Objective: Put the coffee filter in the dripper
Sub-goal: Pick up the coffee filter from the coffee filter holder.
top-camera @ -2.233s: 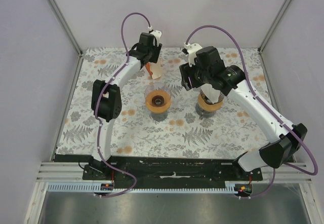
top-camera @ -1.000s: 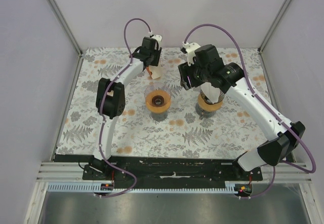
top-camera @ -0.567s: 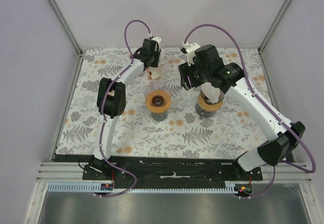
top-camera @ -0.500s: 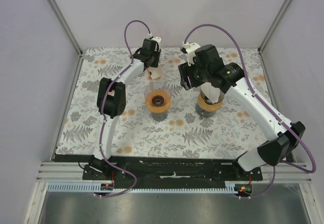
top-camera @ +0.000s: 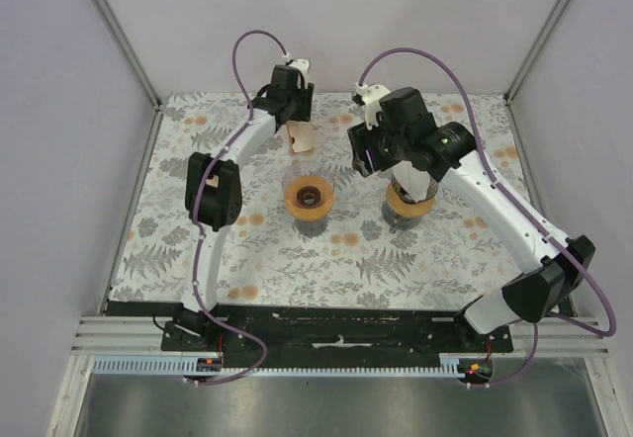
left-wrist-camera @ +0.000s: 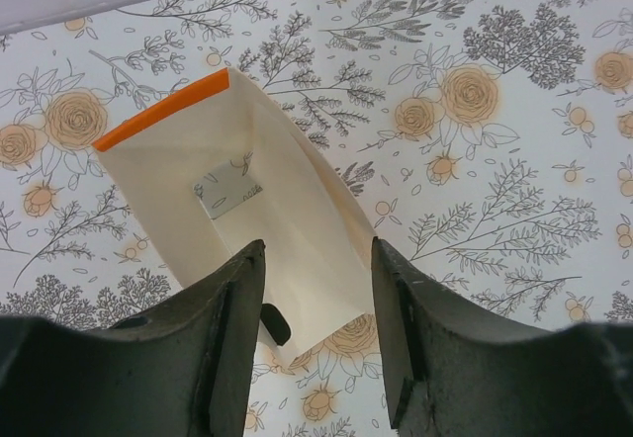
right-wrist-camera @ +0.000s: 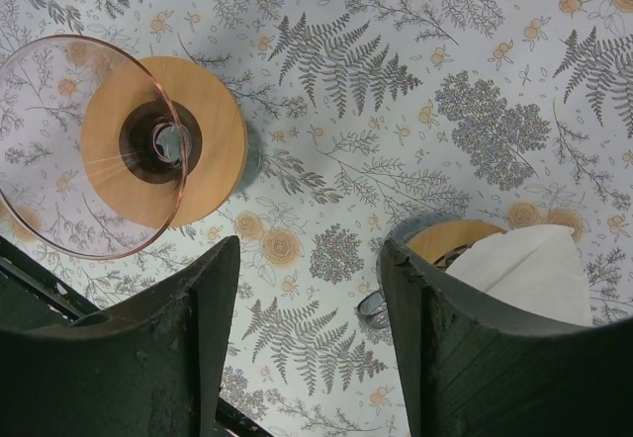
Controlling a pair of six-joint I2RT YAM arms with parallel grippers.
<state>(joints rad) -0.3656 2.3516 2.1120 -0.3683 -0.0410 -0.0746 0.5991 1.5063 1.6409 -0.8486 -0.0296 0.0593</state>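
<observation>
Top external, floral tabletop (top-camera: 198,249), pale walls (top-camera: 326,22), left jaws parted astride coffee filter (top-camera: 301,138), right jaws parted.

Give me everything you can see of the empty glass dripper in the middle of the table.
The dripper is a clear glass cone in a round, light wooden collar, with a dark ring around the drain hole at its centre. It stands upright, mouth up, on a clear glass vessel, mid-table. It holds no filter: wood and hole show straight through the glass. Only the vessel under it touches it; the folded paper beyond it and the second dripper to its right stand apart.
</observation>
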